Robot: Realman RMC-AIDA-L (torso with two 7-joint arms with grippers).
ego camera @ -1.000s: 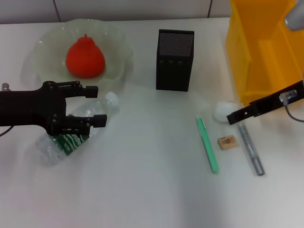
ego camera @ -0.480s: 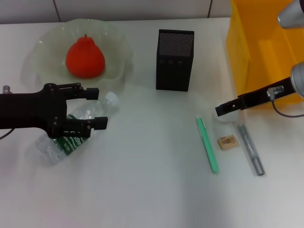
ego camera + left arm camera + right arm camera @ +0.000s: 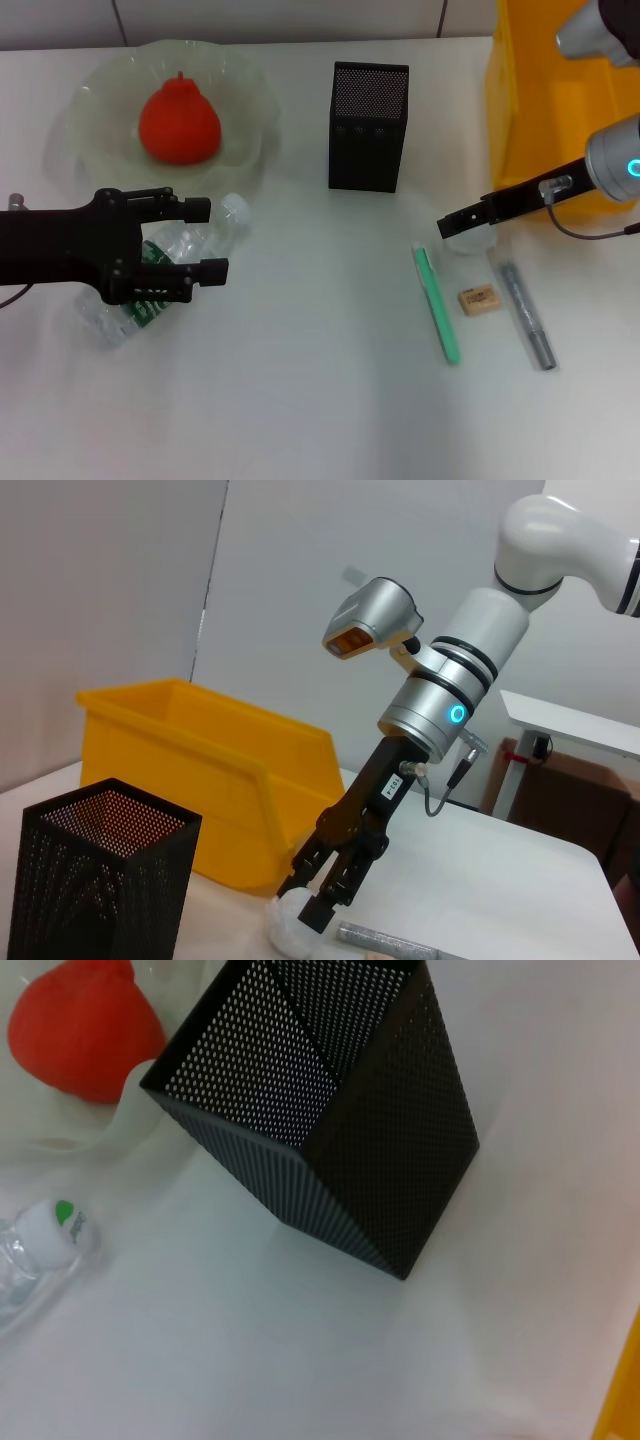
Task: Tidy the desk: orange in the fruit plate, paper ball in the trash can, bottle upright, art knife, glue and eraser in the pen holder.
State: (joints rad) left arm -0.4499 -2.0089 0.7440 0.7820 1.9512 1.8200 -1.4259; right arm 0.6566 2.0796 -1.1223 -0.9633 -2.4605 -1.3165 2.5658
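Nearest to me on the bench (image 3: 300, 400) lie the small things nobody has put away: a green art knife (image 3: 437, 303), the tan eraser (image 3: 477, 299) just beside it, and a grey stick (image 3: 526, 314) that I take to be the glue. All three sit well apart from the pen holder (image 3: 368, 126), so that part of the job is not started.

A little further back on the left, the bottle (image 3: 160, 275) lies on its side, cap pointing toward the fruit plate (image 3: 100, 85). The left gripper (image 3: 203, 240) hovers well above it with its fingers spread, not yet pinching as far as I can judge. Standing it up is left to do.

Across on the right, the right gripper (image 3: 446, 226) reaches down at the paper ball (image 3: 288, 927), which rests on the bench just in front of the trash can (image 3: 560, 110). Its fingers are spread either side of the ball, tips low around it, and I would say the grab is about to happen.

At the back, the orange (image 3: 179, 122) sits in the plate, so that item is done.
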